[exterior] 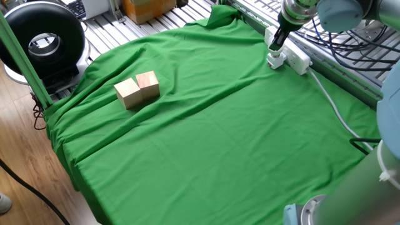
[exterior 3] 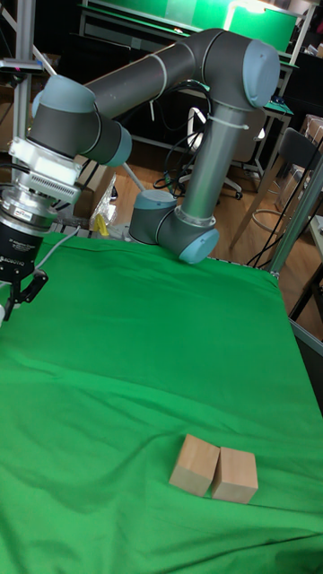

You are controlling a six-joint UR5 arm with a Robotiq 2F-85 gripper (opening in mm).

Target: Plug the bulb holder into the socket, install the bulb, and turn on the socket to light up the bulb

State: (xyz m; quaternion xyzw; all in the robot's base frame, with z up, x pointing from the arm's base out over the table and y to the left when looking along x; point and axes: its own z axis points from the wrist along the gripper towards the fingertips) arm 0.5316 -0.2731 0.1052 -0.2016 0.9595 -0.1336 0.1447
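White socket [exterior: 294, 57] lies at the bench's far right edge. The claw [exterior: 274, 46] stands directly over the bulb holder [exterior: 274, 61] at the socket's near end; its grip cannot be told. Plugging-in appears done; next, any release still needed, then fetching the bulb, unseen here.

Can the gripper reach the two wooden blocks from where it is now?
Probably yes. The gripper is over the socket, and only bare green cloth lies between it and the blocks.
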